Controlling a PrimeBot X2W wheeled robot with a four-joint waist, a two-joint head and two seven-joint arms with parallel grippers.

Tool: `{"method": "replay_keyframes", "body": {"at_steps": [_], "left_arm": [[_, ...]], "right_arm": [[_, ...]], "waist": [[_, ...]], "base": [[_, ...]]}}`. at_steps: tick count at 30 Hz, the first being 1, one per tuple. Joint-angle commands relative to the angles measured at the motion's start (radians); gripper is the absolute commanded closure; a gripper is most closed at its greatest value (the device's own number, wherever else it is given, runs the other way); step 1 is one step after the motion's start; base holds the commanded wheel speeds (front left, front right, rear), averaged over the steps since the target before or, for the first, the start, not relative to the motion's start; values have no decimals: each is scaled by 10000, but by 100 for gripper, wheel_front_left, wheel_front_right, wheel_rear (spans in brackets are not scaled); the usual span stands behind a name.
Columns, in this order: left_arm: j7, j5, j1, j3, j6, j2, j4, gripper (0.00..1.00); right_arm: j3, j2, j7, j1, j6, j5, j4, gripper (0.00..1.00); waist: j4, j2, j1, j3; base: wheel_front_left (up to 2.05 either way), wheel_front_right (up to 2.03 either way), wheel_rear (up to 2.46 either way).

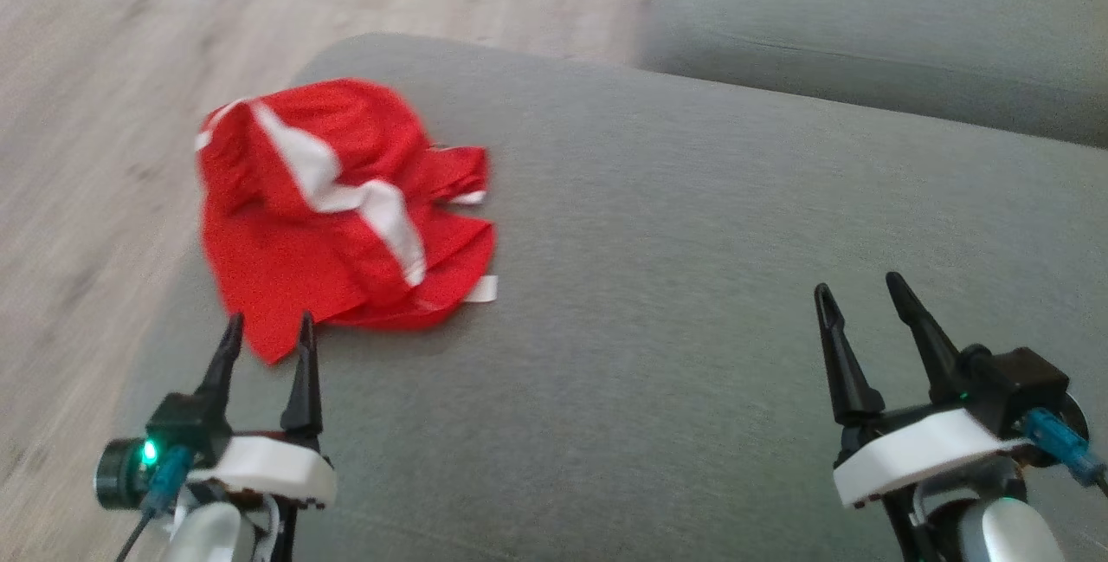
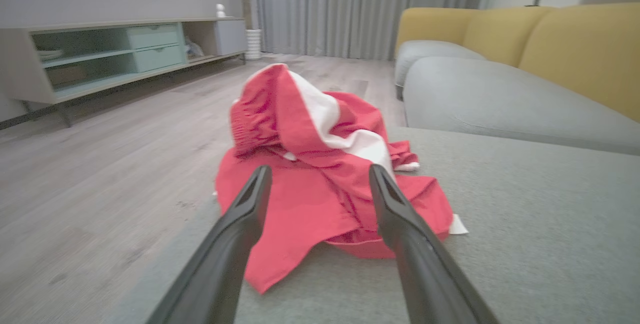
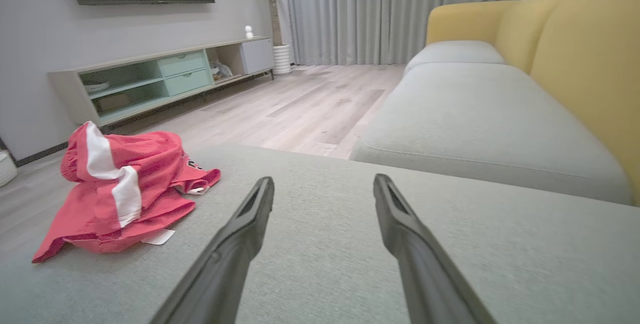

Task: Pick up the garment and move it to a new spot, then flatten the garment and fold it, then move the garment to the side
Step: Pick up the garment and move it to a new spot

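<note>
Just ahead of my left claw (image 1: 270, 319), whose two fingers are spread wide and grip nothing, a pointed red corner of the garment (image 1: 320, 207) aims straight back at me. From the head view that corner reaches in between the fingers; I cannot tell whether it touches them. From there the garment runs away from the claw and a little to its right. It is a crumpled red heap on the grey cushion (image 1: 658, 302), close to the cushion's left edge. Its white stripe (image 1: 381, 207) crosses the heap on a slant, from far left to near right. The heap is about as broad as it is long, so I cannot call a clear long axis. A gathered band stands up at its far end. My right claw (image 1: 857, 283) sits well off to the garment's right, fingers apart and empty, over bare cushion. Beyond both claws lie wood floor (image 1: 104, 68) and a grey sofa (image 1: 866, 34).
</note>
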Motion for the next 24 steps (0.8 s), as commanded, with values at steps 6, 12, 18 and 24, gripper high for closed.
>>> {"method": "replay_keyframes", "body": {"at_steps": [6,12,18,24], "left_arm": [[-290,-213,-705,654,159,-8,-338,0],[-380,-352,-644,1109,191,-225,-604,0],[-386,-187,-632,1485,52,-445,-1043,0],[-387,37,-1725,1195,-535,-532,-484,0]], "right_arm": [[450,-47,91,-663,-7,-68,-638,0],[657,-47,334,-950,-7,-266,-840,0],[701,-56,590,-1235,-7,-463,-973,0],[543,-221,957,-1330,-7,-686,-1487,0]], "waist": [[1847,0,-1,355],[2549,0,-1,663],[2599,0,-1,1028],[2503,0,-1,1722]], "base": [[0,0,0],[0,0,0],[0,0,0],[0,0,0]]}}
